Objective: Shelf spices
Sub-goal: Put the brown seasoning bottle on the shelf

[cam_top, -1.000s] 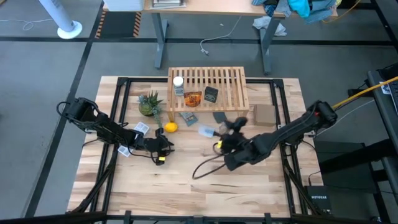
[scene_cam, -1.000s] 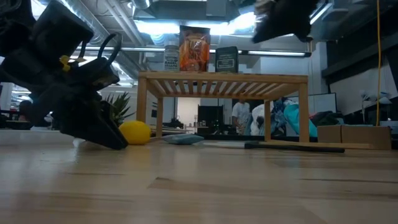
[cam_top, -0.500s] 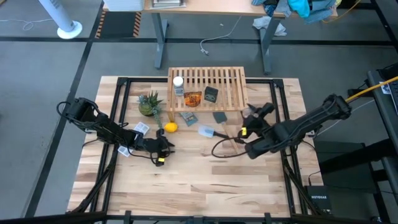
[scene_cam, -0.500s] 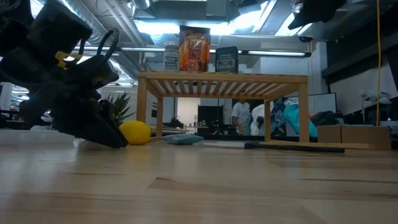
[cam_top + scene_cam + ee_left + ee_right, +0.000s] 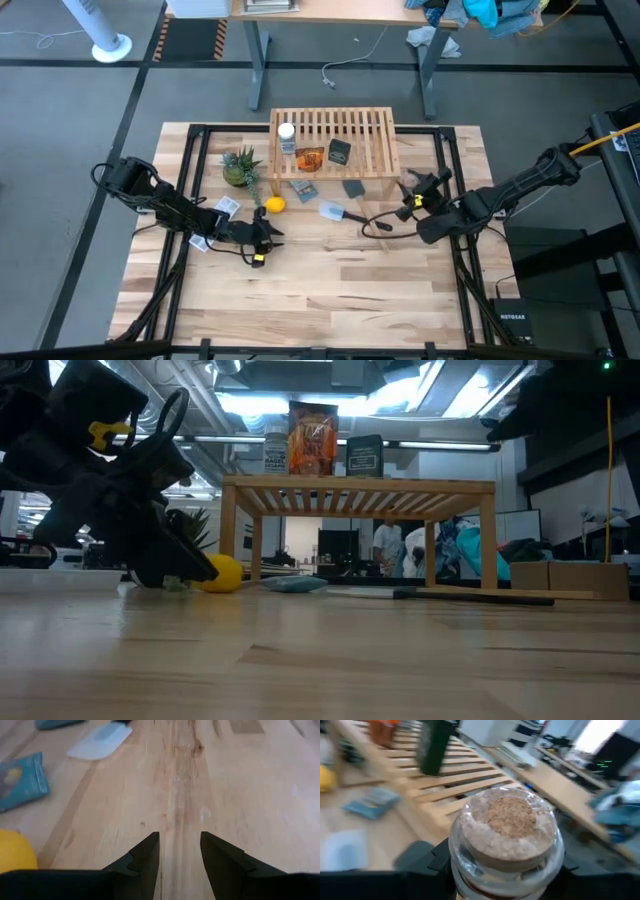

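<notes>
**Wood, glass and matt black plastic**

The tabletop point(image 5: 330, 290) is pale butcher-block wood, smooth with a soft sheen. The slatted shelf point(image 5: 365, 130) is bare light wood. The glass jar point(image 5: 506, 840) looks clear and glossy, its cork lid point(image 5: 512, 815) rough. The left gripper's fingers point(image 5: 145, 857) are matt black plastic.

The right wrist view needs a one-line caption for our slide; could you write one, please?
Right gripper holds a cork-stoppered glass jar near the slatted wooden shelf, where a dark container already stands.
</notes>
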`<action>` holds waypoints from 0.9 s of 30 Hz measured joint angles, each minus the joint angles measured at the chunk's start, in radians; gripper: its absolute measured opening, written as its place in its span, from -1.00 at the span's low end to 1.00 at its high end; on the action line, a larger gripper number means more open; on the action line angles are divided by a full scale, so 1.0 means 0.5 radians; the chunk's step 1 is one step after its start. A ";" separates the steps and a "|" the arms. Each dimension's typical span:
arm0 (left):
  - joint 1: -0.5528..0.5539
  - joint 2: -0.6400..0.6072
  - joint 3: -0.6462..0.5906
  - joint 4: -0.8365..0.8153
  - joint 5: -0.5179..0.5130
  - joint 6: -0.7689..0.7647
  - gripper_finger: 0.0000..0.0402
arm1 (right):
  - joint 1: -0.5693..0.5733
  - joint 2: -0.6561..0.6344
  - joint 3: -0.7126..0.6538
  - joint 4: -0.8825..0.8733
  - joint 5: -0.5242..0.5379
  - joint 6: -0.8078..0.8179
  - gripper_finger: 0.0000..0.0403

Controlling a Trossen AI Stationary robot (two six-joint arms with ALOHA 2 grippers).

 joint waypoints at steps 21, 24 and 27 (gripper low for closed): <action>0.001 -0.003 0.003 0.060 0.037 0.042 -0.32 | -1.344 -0.134 -0.482 2.110 -2.290 -1.512 -0.08; -0.001 -0.003 0.003 0.054 0.037 0.020 -0.32 | -1.539 -0.084 -0.482 2.173 -2.548 -1.463 -0.08; -0.001 -0.003 0.003 0.059 0.037 0.013 -0.32 | -1.663 0.006 -0.482 2.260 -2.734 -1.404 -0.08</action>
